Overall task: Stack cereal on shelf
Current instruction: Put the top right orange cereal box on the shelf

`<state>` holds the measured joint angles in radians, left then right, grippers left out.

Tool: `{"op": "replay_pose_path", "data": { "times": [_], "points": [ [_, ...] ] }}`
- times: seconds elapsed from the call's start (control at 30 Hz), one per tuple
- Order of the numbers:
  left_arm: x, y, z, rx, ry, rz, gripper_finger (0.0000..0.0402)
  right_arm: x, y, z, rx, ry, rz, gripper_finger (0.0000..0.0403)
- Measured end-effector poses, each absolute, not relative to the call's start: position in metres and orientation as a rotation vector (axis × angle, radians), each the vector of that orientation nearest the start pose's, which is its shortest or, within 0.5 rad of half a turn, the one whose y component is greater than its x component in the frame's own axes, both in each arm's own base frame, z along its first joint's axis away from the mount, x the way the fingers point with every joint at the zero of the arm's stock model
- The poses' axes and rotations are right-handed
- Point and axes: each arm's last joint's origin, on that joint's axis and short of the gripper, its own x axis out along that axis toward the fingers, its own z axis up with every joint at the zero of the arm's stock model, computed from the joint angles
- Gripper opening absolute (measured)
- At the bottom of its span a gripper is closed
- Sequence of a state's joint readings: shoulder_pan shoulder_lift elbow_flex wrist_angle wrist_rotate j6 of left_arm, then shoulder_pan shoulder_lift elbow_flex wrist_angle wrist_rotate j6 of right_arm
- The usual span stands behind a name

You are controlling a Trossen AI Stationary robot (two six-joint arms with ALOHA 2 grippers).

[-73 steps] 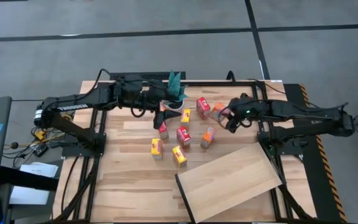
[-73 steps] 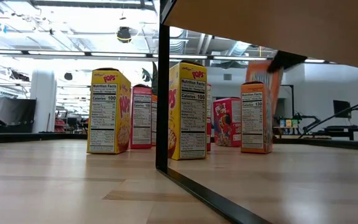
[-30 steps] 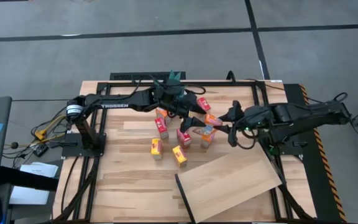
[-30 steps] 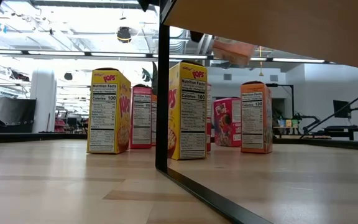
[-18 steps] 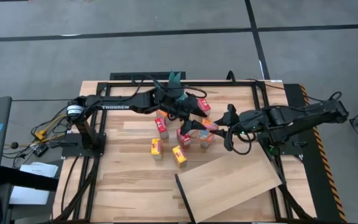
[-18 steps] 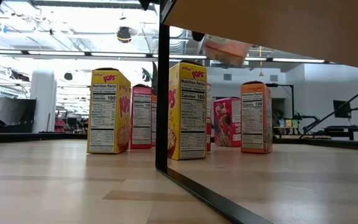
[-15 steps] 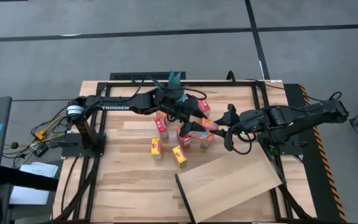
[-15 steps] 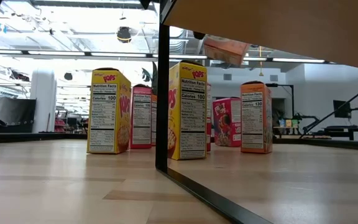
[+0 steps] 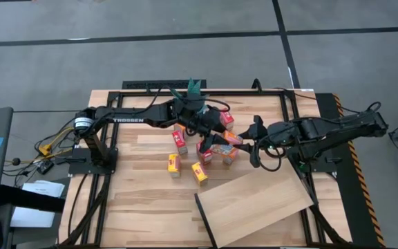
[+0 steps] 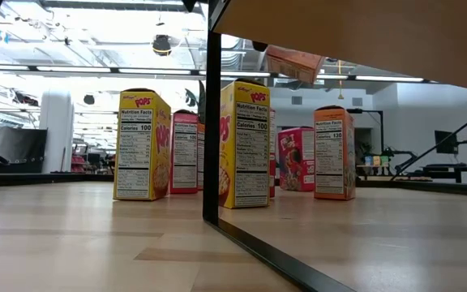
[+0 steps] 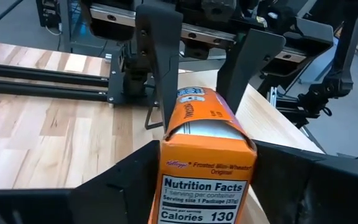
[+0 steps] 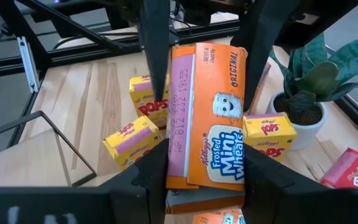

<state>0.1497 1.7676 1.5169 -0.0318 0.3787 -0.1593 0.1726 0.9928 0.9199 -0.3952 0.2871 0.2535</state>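
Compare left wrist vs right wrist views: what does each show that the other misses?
Left wrist only: the orange box seen from its Nutrition Facts end. Right wrist only: its Mini-Wheats front, the plant, yellow Pops boxes, a red box. Both: the orange box off the table, between the left tool and the right tool.

Cereal boxes [image 9: 200, 152] stand behind the shelf [image 9: 254, 204]

held cereal box [image 12: 211, 118]: orange, pink side, white and blue print
standing boxes [image 10: 142, 146]: yellow, red lettering
shelf [image 9: 254, 203]: pale wood, dark edge
plant [image 12: 319, 78]: green, white pot
worktop [image 9: 137, 207]: planked light wood
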Motion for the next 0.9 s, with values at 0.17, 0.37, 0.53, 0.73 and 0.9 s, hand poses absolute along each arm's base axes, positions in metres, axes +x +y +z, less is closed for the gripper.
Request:
{"op": "replay_pose_path", "data": {
  "times": [0.17,0.37,0.53,0.73,0.9],
  "points": [
    [0.412,0.051,0.333,-0.232,0.291,-0.205,0.0180,0.208,0.028,0.323,0.142,0.439,-0.169,0.0186],
    [0.412,0.051,0.333,-0.232,0.291,-0.205,0.0167,0.208,0.028,0.323,0.142,0.439,-0.169,0.0194],
    [0.412,0.051,0.334,-0.230,0.278,-0.174,0.0167,0.205,0.027,0.331,0.138,0.457,-0.171,0.0202],
    [0.415,0.046,0.342,-0.191,0.198,-0.146,0.0167,0.179,0.023,0.364,0.131,0.482,-0.186,0.0205],
    [0.418,0.035,0.348,-0.144,0.125,-0.038,0.0167,0.142,0.016,0.393,0.156,0.445,-0.199,0.0198]
  ]
}}
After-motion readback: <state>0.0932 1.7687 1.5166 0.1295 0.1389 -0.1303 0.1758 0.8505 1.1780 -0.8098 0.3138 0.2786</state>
